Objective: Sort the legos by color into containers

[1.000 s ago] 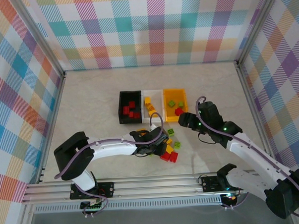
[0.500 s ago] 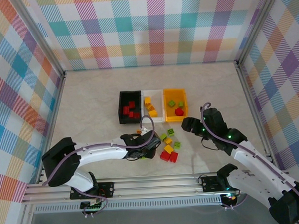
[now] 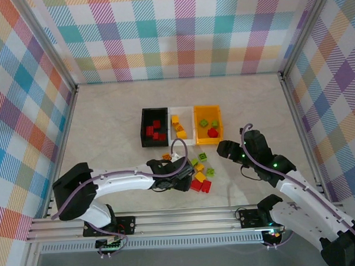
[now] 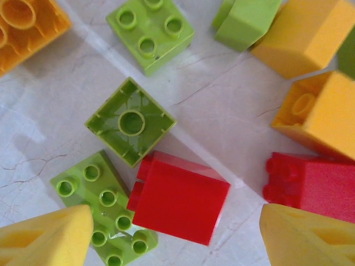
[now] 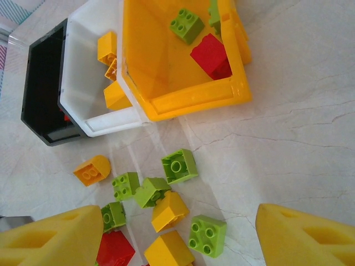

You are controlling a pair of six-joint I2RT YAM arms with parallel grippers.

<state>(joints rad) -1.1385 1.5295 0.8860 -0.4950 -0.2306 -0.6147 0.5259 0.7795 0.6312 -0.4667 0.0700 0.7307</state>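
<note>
Hovering left gripper (image 4: 175,224) over loose red brick (image 4: 180,197), fingers apart, nothing clamped. Right gripper (image 5: 177,221) also spread wide, empty, near orange-yellow bin (image 5: 194,98) holding green bricks (image 5: 186,23).

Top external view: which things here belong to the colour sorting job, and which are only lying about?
Belong to the job:
- loose legos
- black bin
- white bin
- orange-yellow bin

Only standing about:
- plaid walls
- aluminium rail
</note>
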